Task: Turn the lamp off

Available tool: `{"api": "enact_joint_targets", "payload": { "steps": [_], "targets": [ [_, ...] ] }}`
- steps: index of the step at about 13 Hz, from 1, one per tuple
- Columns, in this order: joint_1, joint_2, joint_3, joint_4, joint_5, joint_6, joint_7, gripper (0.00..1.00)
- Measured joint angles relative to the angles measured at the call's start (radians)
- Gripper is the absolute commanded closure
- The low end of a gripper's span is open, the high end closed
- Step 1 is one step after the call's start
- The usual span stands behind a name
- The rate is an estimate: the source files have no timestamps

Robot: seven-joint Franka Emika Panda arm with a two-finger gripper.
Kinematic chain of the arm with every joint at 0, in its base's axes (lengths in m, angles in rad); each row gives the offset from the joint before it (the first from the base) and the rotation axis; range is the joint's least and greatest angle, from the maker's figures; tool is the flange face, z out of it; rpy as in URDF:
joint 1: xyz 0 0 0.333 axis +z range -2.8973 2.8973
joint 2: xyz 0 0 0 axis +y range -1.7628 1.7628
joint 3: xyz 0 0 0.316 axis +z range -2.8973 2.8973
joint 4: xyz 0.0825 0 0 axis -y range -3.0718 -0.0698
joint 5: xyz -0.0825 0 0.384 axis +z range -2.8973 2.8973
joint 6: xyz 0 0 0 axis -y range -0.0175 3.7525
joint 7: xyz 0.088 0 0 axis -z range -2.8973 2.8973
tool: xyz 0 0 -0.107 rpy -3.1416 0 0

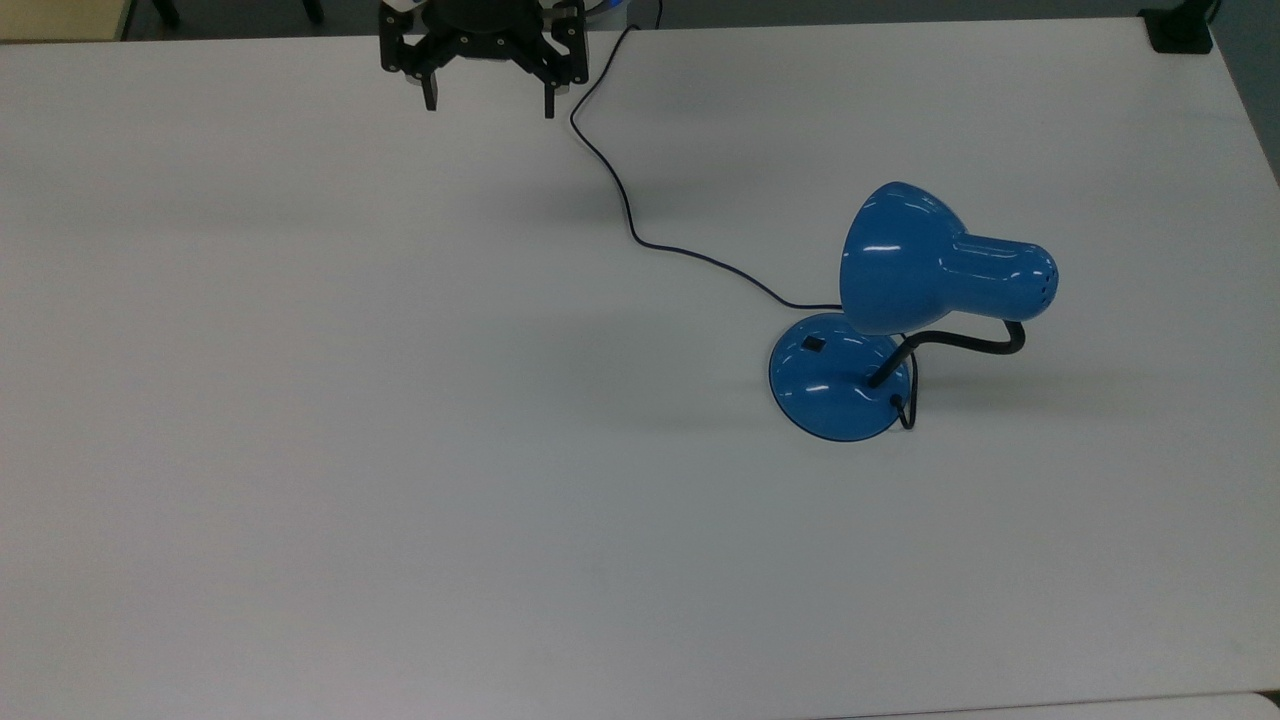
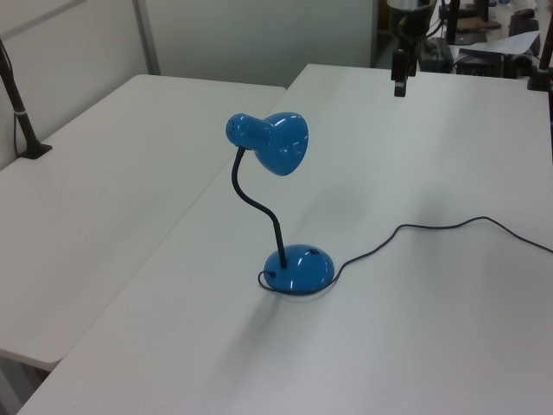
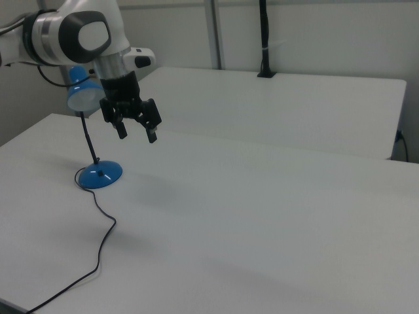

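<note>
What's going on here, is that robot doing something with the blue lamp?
A robot arm is working over a white table where a blue desk lamp stands with its black cord trailing across the surface. Right now the gripper hangs near the table's far edge in the top view, fingers spread open and empty, well away from the lamp. The small black switch on the lamp's base is untouched.

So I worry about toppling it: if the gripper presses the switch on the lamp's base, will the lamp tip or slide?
The lamp probably stays upright: its domed base is wide and sits flat. The shade overhangs on a bent gooseneck, so a sideways shove might rock it. The glossy base may slide on the smooth table.
</note>
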Motion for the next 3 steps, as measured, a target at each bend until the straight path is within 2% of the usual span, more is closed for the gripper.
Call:
{"api": "enact_joint_targets", "payload": {
  "steps": [3],
  "targets": [
    [-0.003,-0.001,-0.007,0.022,0.000,0.000,0.006,0.00]
  ]
}}
